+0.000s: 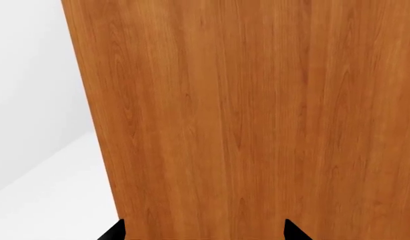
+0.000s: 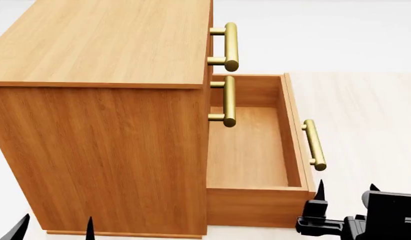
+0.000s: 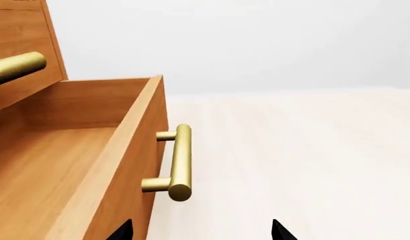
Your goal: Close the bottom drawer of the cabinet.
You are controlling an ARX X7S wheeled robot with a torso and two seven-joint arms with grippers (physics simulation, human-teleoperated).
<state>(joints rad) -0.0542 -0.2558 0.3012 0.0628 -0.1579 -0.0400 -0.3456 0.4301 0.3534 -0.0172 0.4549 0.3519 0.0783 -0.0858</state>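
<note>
The bottom drawer [image 2: 255, 150] stands pulled well out of the cabinet [image 2: 105, 150], its near corner within the head view. The right gripper [image 2: 345, 192], fingers apart and holding nothing, hovers just beside the drawer's front near its brass handle [image 2: 314, 145], with bare pale floor [image 2: 372, 125] beyond. Only the left gripper [image 2: 55, 225] fingertips show, apart, close against the cabinet's side.

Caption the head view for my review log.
Bottom drawer stands pulled out of the cabinet; right gripper near its front.
</note>
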